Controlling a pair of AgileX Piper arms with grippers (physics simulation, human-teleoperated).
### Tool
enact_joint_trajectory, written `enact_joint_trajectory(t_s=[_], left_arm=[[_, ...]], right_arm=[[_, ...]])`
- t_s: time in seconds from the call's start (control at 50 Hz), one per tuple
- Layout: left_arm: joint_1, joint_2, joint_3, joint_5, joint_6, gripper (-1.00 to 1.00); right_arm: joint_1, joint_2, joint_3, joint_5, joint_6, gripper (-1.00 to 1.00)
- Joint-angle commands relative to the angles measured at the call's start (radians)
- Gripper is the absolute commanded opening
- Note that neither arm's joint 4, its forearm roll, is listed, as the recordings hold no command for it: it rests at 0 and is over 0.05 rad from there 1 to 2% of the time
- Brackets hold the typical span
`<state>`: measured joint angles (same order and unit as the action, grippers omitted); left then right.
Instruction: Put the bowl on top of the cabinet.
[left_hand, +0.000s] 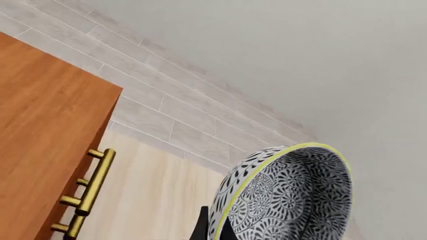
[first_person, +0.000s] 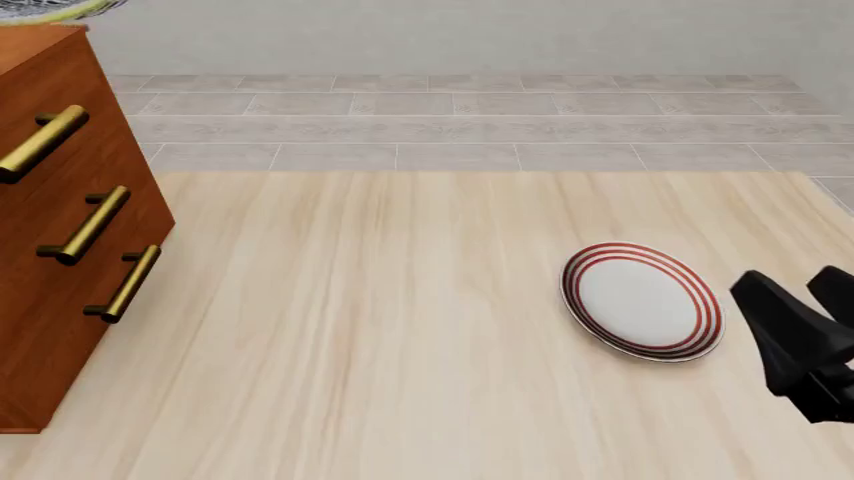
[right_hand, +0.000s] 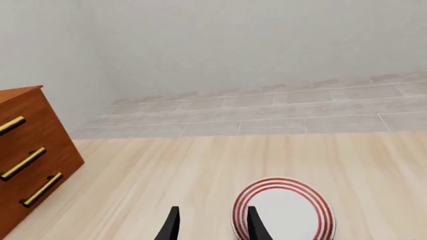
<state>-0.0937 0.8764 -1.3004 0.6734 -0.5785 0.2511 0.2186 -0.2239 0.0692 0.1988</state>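
Front view shows a pale wood-grain desk (first_person: 400, 330) before grey floor tiles (first_person: 467, 125) and a plain grey wall (first_person: 467, 35); no writing anywhere. The reddish-brown wooden cabinet (first_person: 54, 230) stands at the desk's left edge. The deep black-and-white floral bowl (left_hand: 283, 197) hangs tilted above the desk beside the cabinet, seemingly clamped in the left gripper (left_hand: 212, 231). The right gripper (right_hand: 209, 226) has its jaws apart near the flat red-ringed white plate (first_person: 642, 300).

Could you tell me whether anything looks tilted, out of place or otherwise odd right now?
The bowl is tipped nearly on its side, held at its rim by the left arm's jaws, well above the table. The plate lies flat on the table and the cabinet stands upright.
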Motion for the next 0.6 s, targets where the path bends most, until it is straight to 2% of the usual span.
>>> enact_joint_trajectory(t_s=[0.02, 0.26, 0.3, 0.32, 0.34, 0.44, 0.48, 0.54, 0.6], left_arm=[[0.078, 0.03, -0.076, 0.095, 0.023, -1.0], [0.212, 0.055, -0.08, 0.139, 0.068, -1.0], [0.222, 0.085, -0.142, 0.178, 0.067, -1.0], [0.234, 0.062, -0.088, 0.149, 0.072, -1.0], [0.235, 0.058, -0.079, 0.144, 0.066, -1.0], [0.268, 0.061, -0.086, 0.151, 0.064, -1.0], [0.285, 0.063, -0.093, 0.152, 0.053, -1.0], [0.297, 0.061, -0.094, 0.154, 0.042, -1.0], [0.318, 0.06, -0.094, 0.151, 0.03, -1.0]], right_arm=[[-0.012, -0.03, 0.018, 0.003, -0.019, 1.0], [-0.011, -0.074, 0.005, 0.033, -0.062, 1.0], [-0.009, -0.069, 0.005, 0.032, -0.065, 1.0], [-0.011, -0.07, 0.004, 0.032, -0.061, 1.0], [-0.011, -0.073, 0.003, 0.033, -0.057, 1.0], [-0.003, -0.106, -0.005, 0.054, -0.067, 1.0], [0.008, -0.128, -0.01, 0.062, -0.095, 1.0], [-0.007, -0.118, -0.002, 0.057, -0.052, 1.0], [-0.006, -0.119, 0.011, 0.049, -0.063, 1.0]])
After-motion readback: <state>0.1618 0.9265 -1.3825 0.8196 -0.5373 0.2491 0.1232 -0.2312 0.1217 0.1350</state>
